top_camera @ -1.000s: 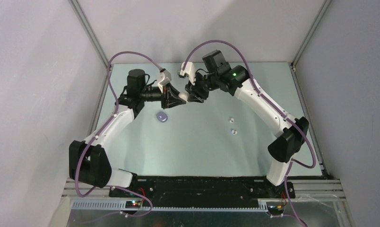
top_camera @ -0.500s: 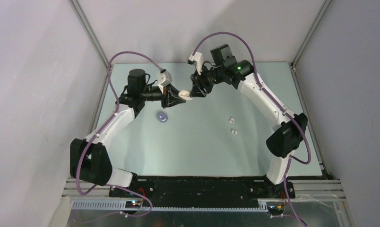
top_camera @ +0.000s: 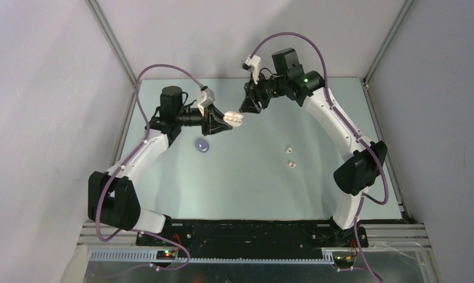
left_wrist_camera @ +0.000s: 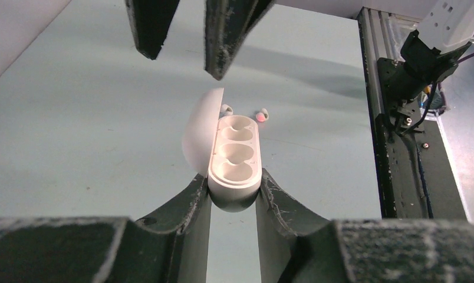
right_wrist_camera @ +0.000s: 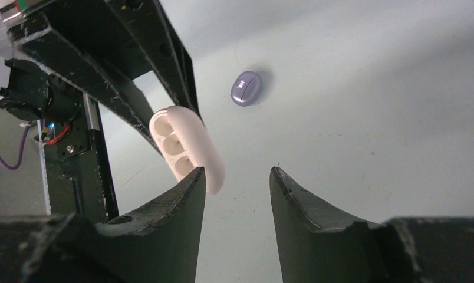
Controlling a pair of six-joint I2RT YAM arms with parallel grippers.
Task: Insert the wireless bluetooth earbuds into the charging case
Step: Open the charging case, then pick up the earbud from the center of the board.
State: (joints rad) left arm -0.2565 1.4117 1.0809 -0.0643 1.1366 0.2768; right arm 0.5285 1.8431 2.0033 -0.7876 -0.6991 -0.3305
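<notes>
Two earbuds (top_camera: 288, 150) lie on the tabletop (top_camera: 252, 188), well apart from the charging case (left_wrist_camera: 234, 156) — lid open, pinched by its rounded end in the left end effector (left_wrist_camera: 233, 188) — so the empty, spread right end effector (right_wrist_camera: 237, 177) could twist that glossy case loose when pressing one in.

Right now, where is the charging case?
In the top view the open charging case is clamped in the left gripper at the far centre-left, just left of the right gripper.
</notes>
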